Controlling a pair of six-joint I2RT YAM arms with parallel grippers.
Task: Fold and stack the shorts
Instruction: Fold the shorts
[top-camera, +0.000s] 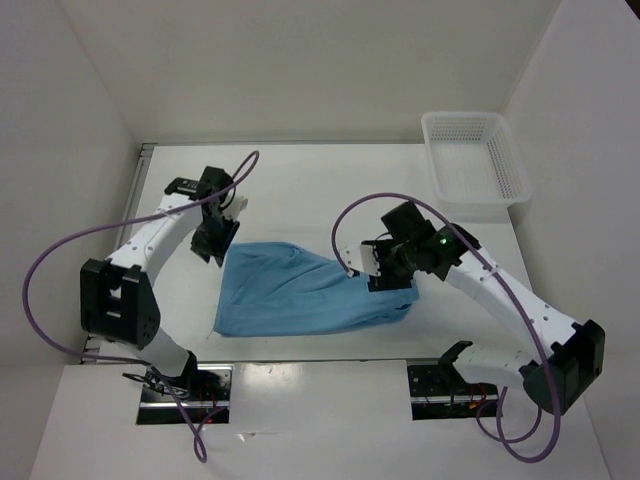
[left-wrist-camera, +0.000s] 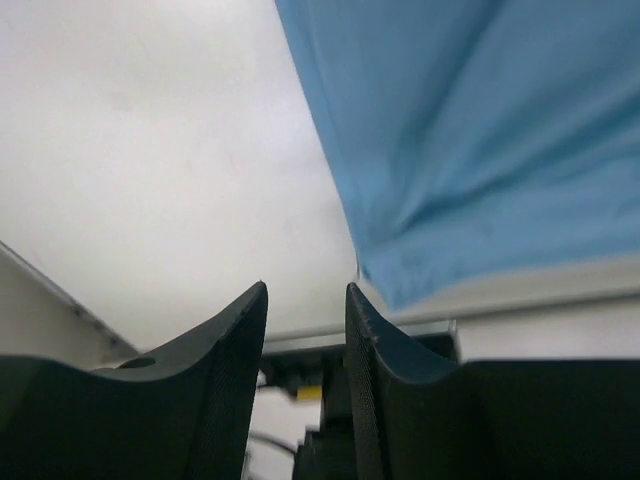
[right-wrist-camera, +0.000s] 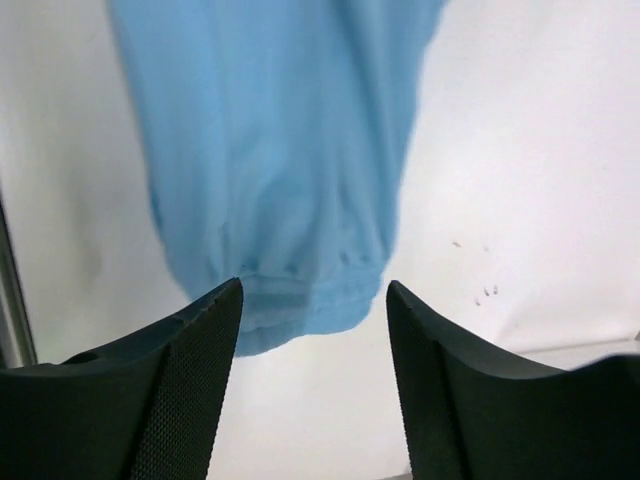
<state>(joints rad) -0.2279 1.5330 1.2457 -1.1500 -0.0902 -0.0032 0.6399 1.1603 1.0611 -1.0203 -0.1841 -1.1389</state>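
The shorts (top-camera: 300, 295) are one pair, of plain light sky-blue soft cloth, lying flat on the white tabletop (top-camera: 300, 190) between the two tools, with some soft wrinkles and no pattern. Seen from above, the cloth is wider at the end near the left tool (top-camera: 214, 244) and narrower at the end under the right tool (top-camera: 378, 272). In the right wrist view the near end of the shorts (right-wrist-camera: 270, 150) shows a gathered band with a line of stitches, and it lies just ahead of the right tool (right-wrist-camera: 313, 285), whose two black fingers stand wide apart and grip nothing. In the left wrist view a corner of the shorts (left-wrist-camera: 480, 150) lies ahead and to the right of the left tool (left-wrist-camera: 305, 290); its fingers have a small gap with nothing in it, so it is open too. One white mesh basket (top-camera: 470, 200) stands well apart beyond the right tool. There are two arms, each with one purple cable (top-camera: 60, 250).
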